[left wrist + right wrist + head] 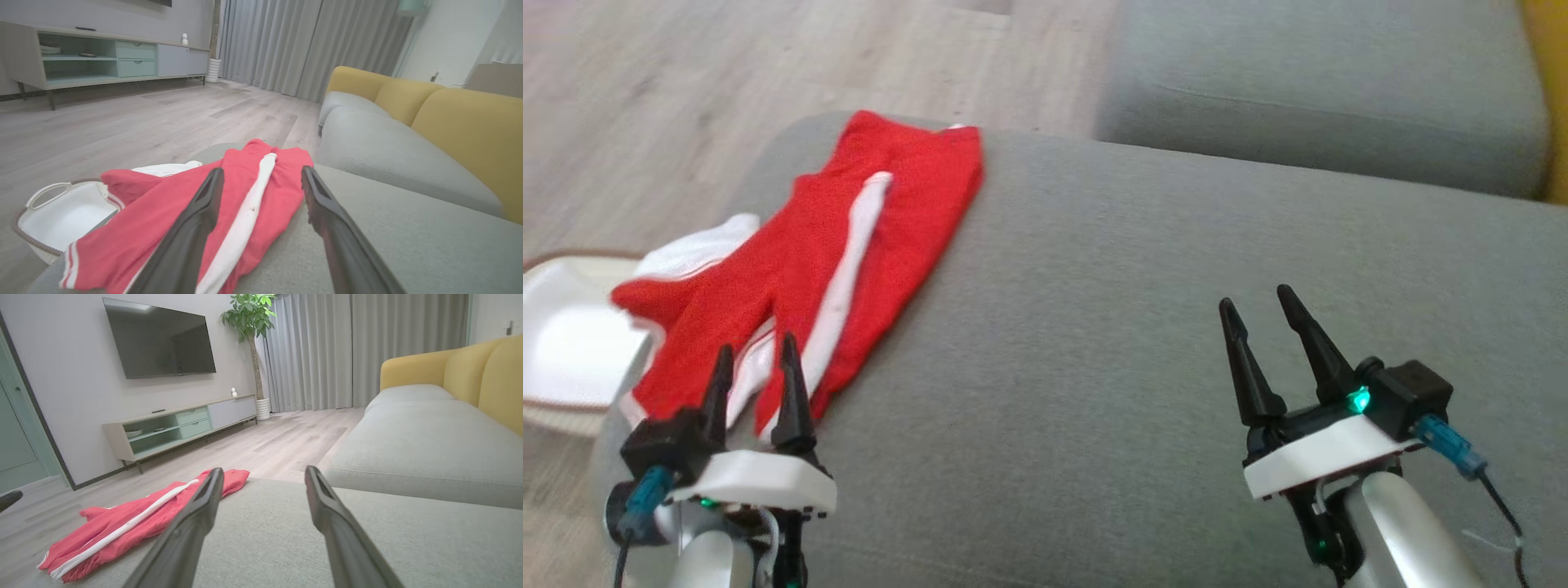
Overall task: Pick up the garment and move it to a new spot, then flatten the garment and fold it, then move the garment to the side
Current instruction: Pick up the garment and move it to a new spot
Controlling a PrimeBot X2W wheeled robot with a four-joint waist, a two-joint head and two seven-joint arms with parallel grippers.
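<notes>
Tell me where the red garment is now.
In the head view the red garment lies at the left end of the grey cushion, just ahead of the left gripper, beside a white basket.

A home living room.

A flat television [163,341] hangs on a pale wall above a low media console [179,424] with open shelves and drawers, a small white figure [233,392] on its top. A potted plant [249,314] stands in the corner beside floor-length grey curtains [327,351]. The floor [286,437] is light wood plank. A sofa [412,369] with yellow back cushions and grey seats runs along one side, with a wide grey upholstered seat [367,539] in front of it. A red garment [800,269] with a white stripe lies on that seat, above a white laundry basket [69,216] on the floor.
</notes>
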